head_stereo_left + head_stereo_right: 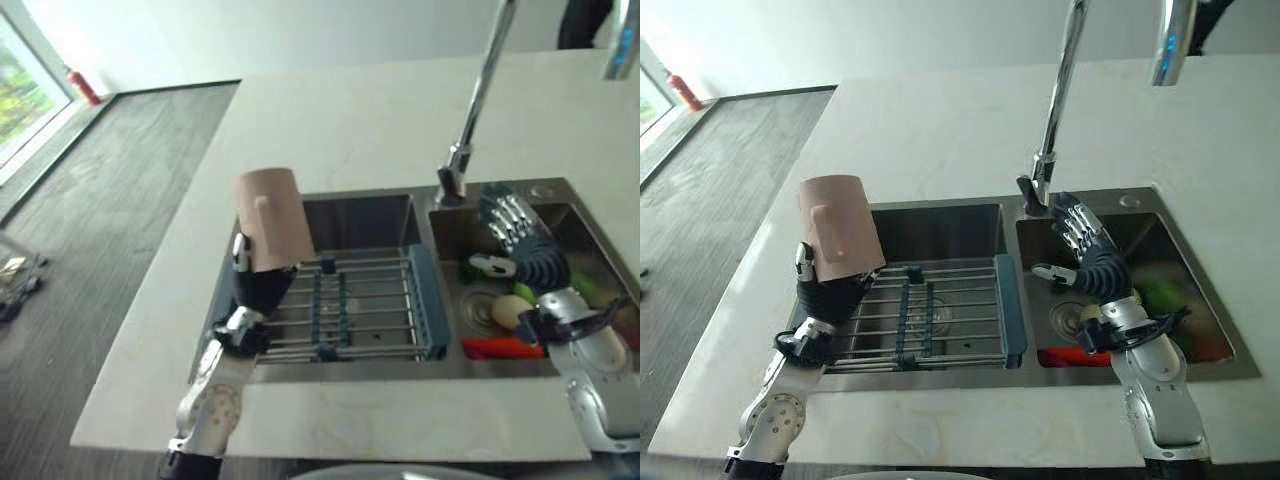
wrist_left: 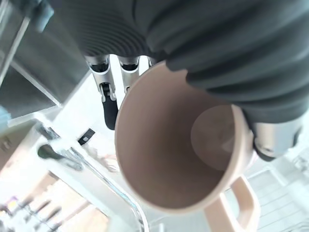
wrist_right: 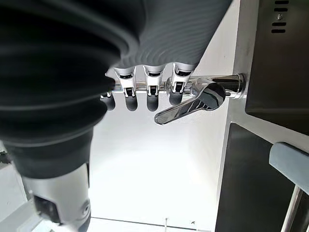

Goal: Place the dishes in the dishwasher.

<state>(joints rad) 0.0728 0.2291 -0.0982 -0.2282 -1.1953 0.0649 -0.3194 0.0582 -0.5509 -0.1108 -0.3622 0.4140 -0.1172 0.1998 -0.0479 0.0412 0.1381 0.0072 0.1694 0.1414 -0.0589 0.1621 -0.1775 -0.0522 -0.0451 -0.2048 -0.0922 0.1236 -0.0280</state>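
No readable text, labels, brands, numbers or signs in any view. The pink mug [image 2: 178, 145] is plain inside and out, no print. The faucet [image 1: 1052, 130] by the mug is bare chrome, no markings legible. The fire extinguisher [image 1: 84, 86], far from the faucet by the window, is too small to make out any label.
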